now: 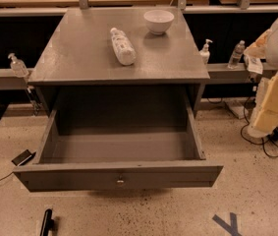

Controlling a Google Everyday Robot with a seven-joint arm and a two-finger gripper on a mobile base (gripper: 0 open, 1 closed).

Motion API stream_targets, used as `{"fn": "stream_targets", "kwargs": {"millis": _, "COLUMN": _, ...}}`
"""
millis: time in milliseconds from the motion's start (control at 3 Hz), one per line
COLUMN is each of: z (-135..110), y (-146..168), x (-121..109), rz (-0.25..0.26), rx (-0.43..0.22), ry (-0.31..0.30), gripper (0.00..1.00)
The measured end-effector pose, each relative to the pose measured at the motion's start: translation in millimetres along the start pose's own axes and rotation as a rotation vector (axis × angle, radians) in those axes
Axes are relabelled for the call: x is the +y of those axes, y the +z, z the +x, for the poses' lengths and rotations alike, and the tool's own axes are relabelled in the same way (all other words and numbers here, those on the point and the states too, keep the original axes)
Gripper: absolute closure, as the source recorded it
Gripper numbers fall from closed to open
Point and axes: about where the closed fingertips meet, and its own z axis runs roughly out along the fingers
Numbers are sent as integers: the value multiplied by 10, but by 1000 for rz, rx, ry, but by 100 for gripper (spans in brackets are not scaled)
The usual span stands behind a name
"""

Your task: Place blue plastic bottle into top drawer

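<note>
The blue plastic bottle (123,46), whitish with a white cap and a speckled label, lies on its side on the grey cabinet top (79,58), left of centre. The top drawer (119,175) is pulled fully out below it, with a round metal knob at the centre of its front panel; its inside is bare. My arm hangs at the right edge of the view, and the gripper (264,118) at its lower end is to the right of the cabinet, higher than the drawer and far from the bottle. It holds nothing that I can see.
A white bowl (158,21) stands at the back of the cabinet top. Pump dispensers (205,51) (17,65) and a small water bottle (236,54) stand on the rails at either side. Cables (271,144) and a dark phone-like object (22,157) lie on the floor.
</note>
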Motion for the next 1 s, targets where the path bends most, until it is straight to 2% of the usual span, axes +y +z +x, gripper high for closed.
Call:
{"fn": "stream_targets", "kwargs": {"millis": 333, "z": -68, "y": 17, "x": -59, "rz": 6, "rx": -12, "ry": -14, "gripper": 0}}
{"fn": "stream_targets", "kwargs": {"millis": 667, "z": -407, "y": 115, "x": -341, "rz": 33, "rx": -70, "ry": -85, "gripper": 0}}
{"fn": "stream_targets", "kwargs": {"millis": 1000, "z": -1233, "y": 262, "x": -948, "rz": 121, "rx": -158, "ry": -130, "gripper": 0}}
